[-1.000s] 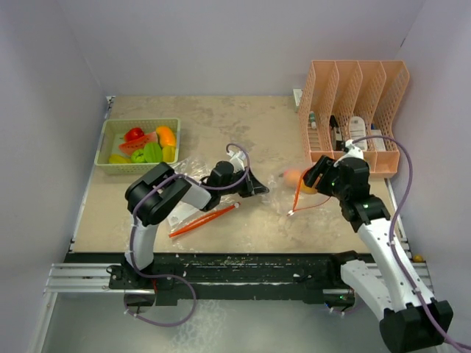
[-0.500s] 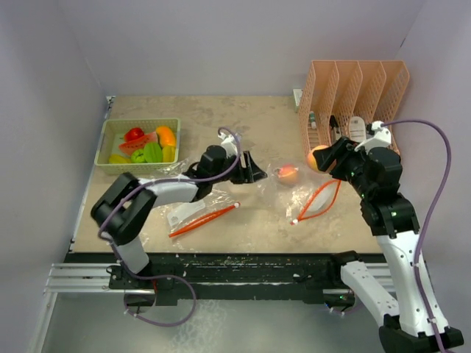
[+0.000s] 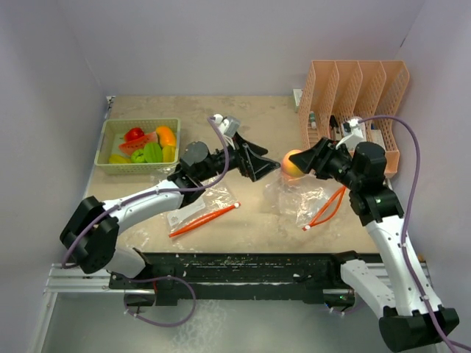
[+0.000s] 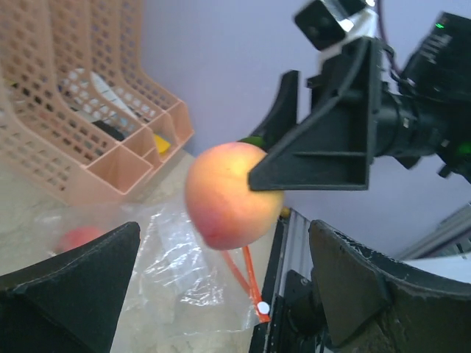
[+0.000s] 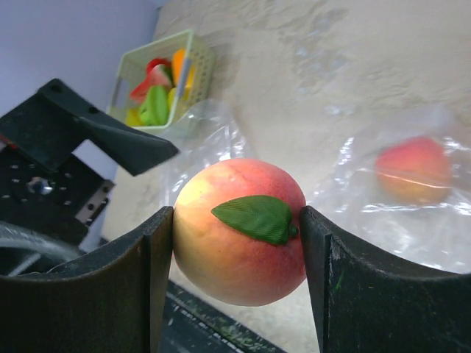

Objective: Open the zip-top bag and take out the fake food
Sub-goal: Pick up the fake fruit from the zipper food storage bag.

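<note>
Right hand (image 3: 303, 163) was gripping the peach (image 3: 292, 163) up off the tabletop (image 3: 216, 101), left hand (image 3: 263, 163) spread wide just beside it.

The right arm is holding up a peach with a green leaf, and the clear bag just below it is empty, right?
Not quite: that clear bag is not empty; the right wrist view shows a second peach inside it. The right gripper does hold up a peach with a green leaf.
</note>
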`<act>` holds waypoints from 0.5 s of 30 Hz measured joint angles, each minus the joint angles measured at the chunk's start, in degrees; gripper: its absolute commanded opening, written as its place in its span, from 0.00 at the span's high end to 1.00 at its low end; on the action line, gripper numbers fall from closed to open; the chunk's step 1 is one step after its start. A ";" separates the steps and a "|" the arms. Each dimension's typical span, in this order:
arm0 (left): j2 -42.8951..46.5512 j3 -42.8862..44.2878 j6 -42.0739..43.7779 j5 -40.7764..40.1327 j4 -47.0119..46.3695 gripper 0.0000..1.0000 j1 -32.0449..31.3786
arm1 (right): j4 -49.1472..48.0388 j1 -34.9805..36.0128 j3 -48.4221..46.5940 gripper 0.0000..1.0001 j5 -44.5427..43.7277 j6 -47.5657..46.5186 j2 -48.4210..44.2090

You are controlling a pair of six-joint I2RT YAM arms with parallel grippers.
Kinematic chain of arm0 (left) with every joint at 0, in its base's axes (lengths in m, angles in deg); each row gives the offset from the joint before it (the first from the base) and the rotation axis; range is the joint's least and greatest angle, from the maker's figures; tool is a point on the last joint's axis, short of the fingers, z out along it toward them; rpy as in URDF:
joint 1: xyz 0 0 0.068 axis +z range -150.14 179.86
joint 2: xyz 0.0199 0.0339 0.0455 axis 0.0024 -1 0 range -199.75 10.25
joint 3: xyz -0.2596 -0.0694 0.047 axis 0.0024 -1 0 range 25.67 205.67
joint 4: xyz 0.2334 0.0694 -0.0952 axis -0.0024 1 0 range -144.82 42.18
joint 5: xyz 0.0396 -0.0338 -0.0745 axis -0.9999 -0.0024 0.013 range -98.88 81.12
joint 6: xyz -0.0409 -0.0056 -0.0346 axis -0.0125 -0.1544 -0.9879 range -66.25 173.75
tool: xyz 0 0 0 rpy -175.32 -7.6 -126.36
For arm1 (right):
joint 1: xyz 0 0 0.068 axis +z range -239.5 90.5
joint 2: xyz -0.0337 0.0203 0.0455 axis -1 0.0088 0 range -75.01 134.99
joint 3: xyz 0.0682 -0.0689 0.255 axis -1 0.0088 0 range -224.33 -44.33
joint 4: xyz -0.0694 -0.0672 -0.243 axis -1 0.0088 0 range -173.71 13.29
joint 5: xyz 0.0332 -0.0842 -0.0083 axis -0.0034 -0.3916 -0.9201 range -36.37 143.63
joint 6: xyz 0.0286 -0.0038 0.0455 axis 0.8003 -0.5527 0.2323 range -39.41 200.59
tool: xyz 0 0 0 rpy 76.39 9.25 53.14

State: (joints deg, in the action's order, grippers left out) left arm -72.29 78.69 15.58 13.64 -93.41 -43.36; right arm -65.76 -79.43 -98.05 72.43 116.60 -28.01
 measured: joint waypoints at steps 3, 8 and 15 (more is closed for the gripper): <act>-1.90 -0.44 -0.48 3.04 -5.33 0.01 -1.14 | -2.56 0.00 0.72 0.66 4.66 2.14 0.68; -5.90 -0.44 -2.91 7.15 -12.98 0.01 -1.16 | -7.45 0.00 0.74 0.66 10.54 4.98 0.50; -6.86 -0.28 -2.71 8.37 -14.08 0.01 -2.36 | -11.78 0.00 1.99 0.66 16.70 7.63 1.40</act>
State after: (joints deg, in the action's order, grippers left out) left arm -79.15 78.40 12.87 22.01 -107.48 -45.72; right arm -77.54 -79.43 -96.06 89.13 124.23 -26.61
